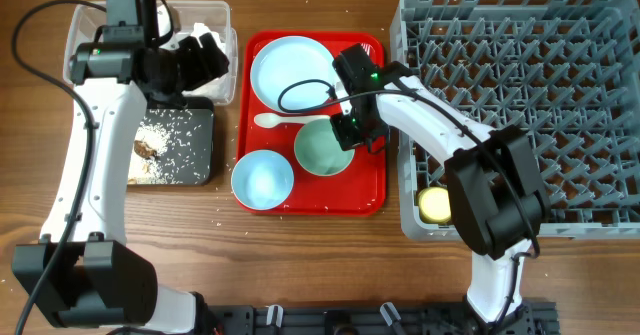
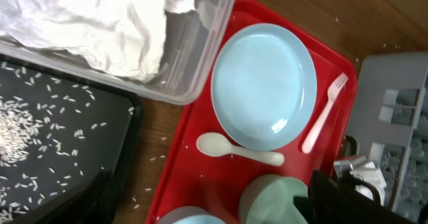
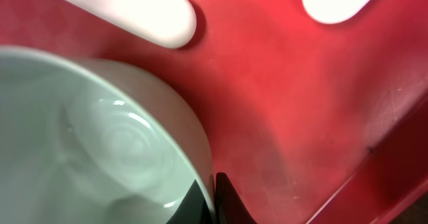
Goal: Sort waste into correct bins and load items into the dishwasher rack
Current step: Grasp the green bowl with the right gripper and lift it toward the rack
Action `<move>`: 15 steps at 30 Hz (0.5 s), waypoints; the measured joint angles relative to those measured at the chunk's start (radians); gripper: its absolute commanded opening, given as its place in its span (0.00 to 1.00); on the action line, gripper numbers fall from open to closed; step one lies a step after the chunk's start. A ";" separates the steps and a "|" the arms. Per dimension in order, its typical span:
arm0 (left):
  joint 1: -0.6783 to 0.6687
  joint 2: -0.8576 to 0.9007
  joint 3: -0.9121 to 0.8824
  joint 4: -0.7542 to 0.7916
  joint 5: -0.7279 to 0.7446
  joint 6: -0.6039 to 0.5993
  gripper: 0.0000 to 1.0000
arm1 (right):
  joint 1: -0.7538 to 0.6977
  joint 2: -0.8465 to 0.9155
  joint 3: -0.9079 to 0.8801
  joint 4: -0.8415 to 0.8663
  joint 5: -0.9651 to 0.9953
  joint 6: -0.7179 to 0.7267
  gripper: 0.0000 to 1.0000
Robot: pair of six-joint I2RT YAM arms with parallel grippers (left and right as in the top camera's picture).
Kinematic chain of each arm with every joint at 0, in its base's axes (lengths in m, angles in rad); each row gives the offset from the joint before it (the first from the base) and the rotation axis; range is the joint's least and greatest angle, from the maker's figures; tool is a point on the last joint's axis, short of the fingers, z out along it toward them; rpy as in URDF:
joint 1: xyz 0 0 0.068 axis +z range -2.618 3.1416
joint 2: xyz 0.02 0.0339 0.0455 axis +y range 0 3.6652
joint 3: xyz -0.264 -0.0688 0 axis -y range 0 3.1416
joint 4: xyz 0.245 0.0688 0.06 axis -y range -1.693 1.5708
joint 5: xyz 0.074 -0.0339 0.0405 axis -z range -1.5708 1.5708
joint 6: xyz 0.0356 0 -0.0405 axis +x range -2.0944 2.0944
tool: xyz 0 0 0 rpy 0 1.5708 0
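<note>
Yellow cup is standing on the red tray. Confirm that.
Wrong. The yellow cup stands in the grey dishwasher rack, in its corner next to the red tray, not on the tray. The overhead view shows it.

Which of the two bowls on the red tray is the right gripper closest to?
The greener bowl, right of the bluer bowl; the right gripper is at its rim.

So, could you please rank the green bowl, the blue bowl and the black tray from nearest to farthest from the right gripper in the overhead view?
1. Green bowl, right at the right gripper.
2. Blue bowl, in the red tray's lower-left corner.
3. Black tray, beyond the red tray's left edge.
</note>
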 measured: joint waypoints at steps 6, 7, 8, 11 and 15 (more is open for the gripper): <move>0.056 0.000 0.000 0.006 -0.010 -0.003 1.00 | -0.066 -0.119 0.066 -0.102 0.080 0.026 0.04; 0.056 0.000 0.000 0.007 -0.011 -0.003 1.00 | -0.106 -0.206 0.112 -0.112 0.154 0.060 0.04; 0.055 0.000 0.000 0.007 -0.011 -0.003 1.00 | -0.148 -0.289 0.149 -0.099 0.233 0.094 0.04; 0.055 0.000 0.000 0.007 -0.011 -0.003 1.00 | -0.276 -0.534 0.206 -0.007 0.560 0.171 0.05; 0.055 0.000 0.000 0.006 -0.013 -0.003 1.00 | -0.287 -0.515 0.211 0.259 0.929 0.096 0.04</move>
